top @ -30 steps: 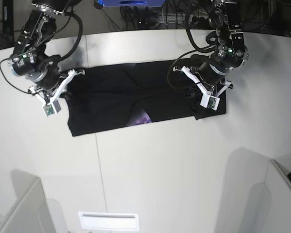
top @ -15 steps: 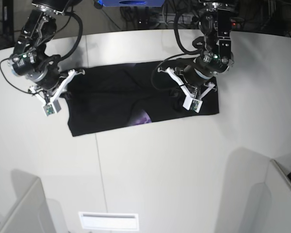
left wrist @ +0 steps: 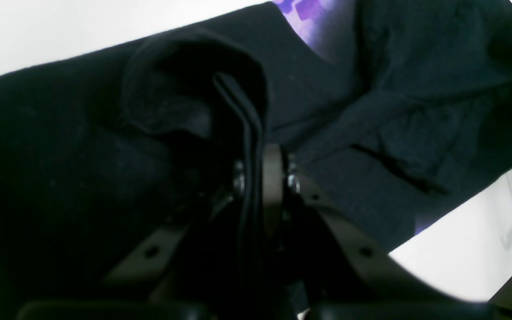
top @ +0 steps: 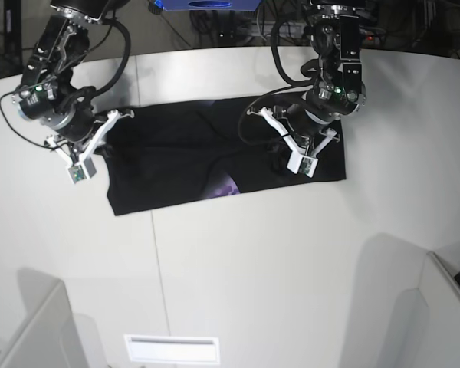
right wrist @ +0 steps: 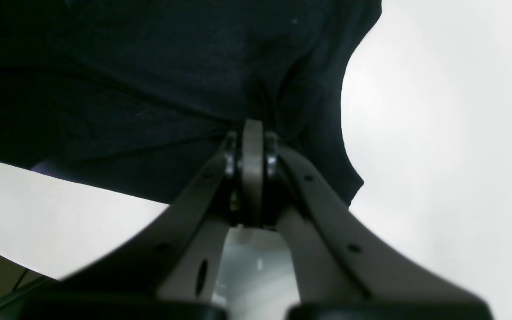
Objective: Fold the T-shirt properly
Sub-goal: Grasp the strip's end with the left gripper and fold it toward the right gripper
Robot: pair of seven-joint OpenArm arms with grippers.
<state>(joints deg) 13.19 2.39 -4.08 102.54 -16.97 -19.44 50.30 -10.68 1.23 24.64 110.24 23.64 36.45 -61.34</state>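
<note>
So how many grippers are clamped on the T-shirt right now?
2. The left gripper pinches a bunched fold near the T-shirt's middle-right; the right gripper grips its edge at the base view's left end.

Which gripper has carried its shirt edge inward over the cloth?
The left gripper: shut on the T-shirt, it sits well inside the cloth. The right gripper holds the outer edge.

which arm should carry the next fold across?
Left. The left gripper is shut on a raised bunch of the T-shirt at one end; the right gripper pins the opposite edge, a likely anchor.
</note>
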